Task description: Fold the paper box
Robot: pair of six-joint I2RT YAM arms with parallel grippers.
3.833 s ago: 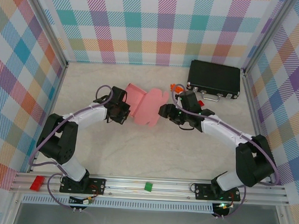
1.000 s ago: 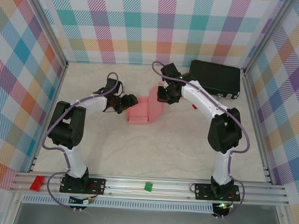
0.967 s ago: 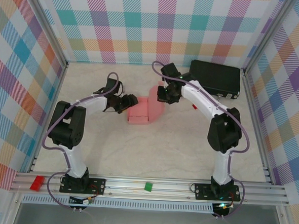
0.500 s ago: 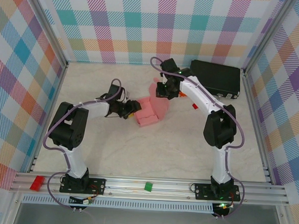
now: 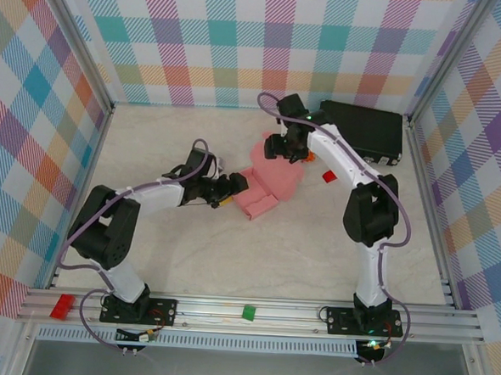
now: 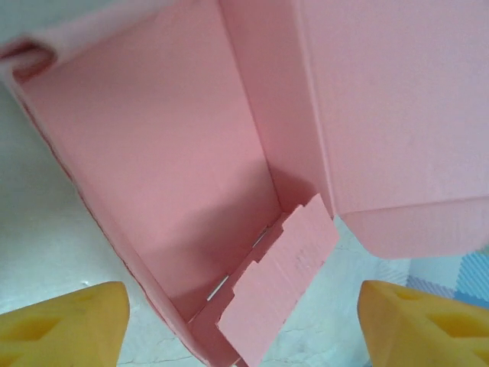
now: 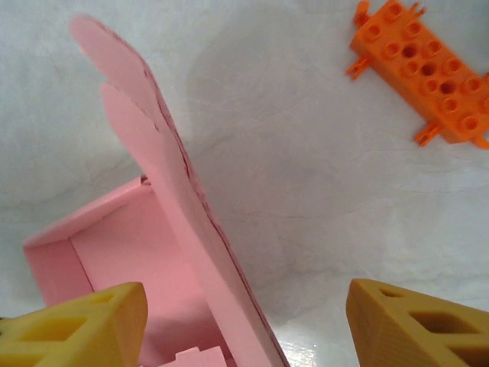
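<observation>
I see the left arm stretched low across the pale tabletop point(image 5: 187, 252), its left fingers point(image 6: 69, 325) spread wide at the open mouth of the half-folded pink thin-card box point(image 5: 266, 187) (mid-tabletop). The right arm arches over from behind, right fingers point(image 7: 412, 325) apart astride the raised flap.

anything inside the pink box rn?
Left wrist view: the paper box holds nothing loose, only bare pink floor and walls, with a small tab leaning inward. The corner beneath that tab is hidden.
</observation>
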